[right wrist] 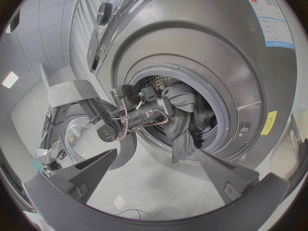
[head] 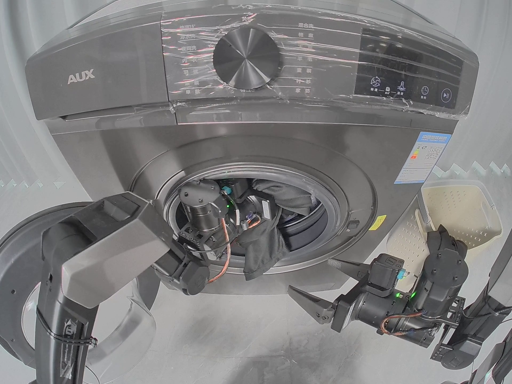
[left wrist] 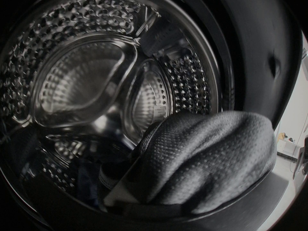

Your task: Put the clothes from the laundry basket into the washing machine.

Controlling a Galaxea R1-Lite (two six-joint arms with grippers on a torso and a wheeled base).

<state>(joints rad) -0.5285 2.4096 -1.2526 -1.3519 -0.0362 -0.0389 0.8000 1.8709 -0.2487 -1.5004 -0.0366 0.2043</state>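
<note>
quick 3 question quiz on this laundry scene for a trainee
1. True or false: the washer door is shut.
2. Where is the dark garment? A) wholly inside B) hanging out over the opening's rim C) on top of the washer
3. Fill in: the right gripper has its jaws ____.

Key: 1 false; 2 B; 3 open.
</note>
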